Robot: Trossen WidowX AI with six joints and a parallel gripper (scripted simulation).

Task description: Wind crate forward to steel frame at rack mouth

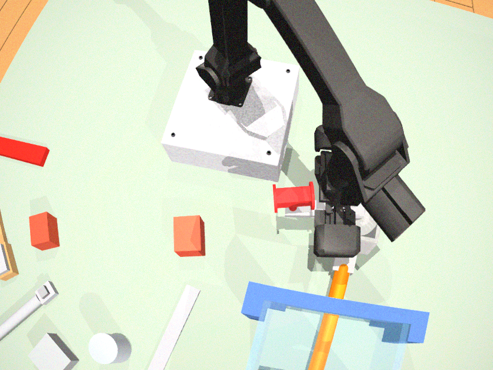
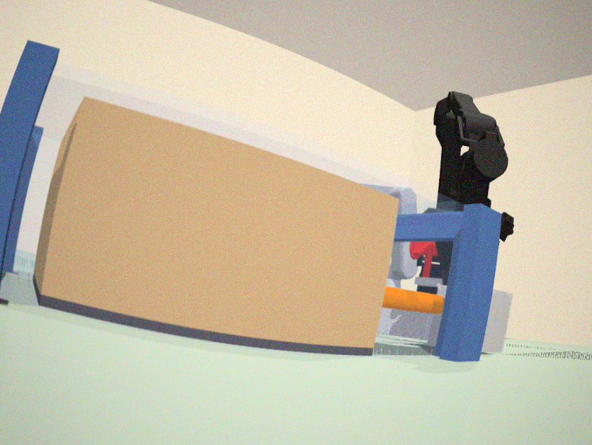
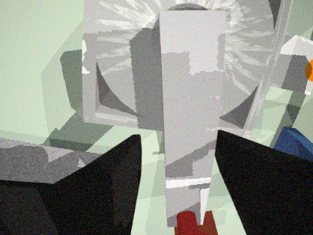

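Note:
The tan crate (image 2: 215, 229) sits flat inside the clear-panelled cubby (image 1: 295, 332). A gap separates its front from the blue frame (image 2: 471, 287) (image 1: 295, 296). An orange strap (image 1: 339, 281) (image 2: 413, 300) runs from the crate toward the winch (image 1: 368, 228) (image 3: 106, 56). The winch handle's pale crank arm (image 3: 192, 41) lies across the winch top; its red grip (image 1: 293, 195) (image 2: 423, 249) (image 3: 186, 222) sticks out on the robot-base side. My gripper (image 3: 179, 133) is open, with one finger on each side of the crank arm and a visible gap only to the left one. The key and hole are hidden.
The white robot base block (image 1: 223, 127) stands close behind the red grip. Orange blocks (image 1: 187, 234) (image 1: 42, 231), a pale bar (image 1: 174, 328), a white cylinder (image 1: 103, 348), a grey block (image 1: 51, 352), a socket-ended tool (image 1: 23, 314) and a red bar (image 1: 23, 150) lie on the left.

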